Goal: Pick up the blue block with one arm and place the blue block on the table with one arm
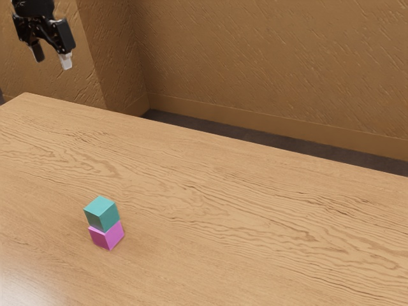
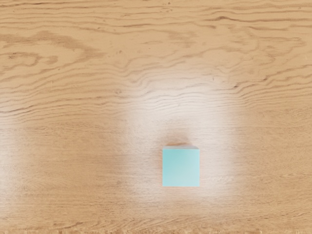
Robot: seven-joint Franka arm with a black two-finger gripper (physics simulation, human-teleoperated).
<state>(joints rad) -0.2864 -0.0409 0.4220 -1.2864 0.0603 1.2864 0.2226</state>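
Over there the claw (image 1: 52,56) hangs released, fingers spread, well above the blue block (image 1: 102,213). That block sits stacked on a pink block (image 1: 107,238) on the table (image 1: 255,223).

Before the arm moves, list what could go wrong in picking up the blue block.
The blue block sits on the pink block, so if the open gripper closes too low, it might catch both. The two are stacked with nothing beside them as a brace, so a sideways bump on the way down could topple the blue one.
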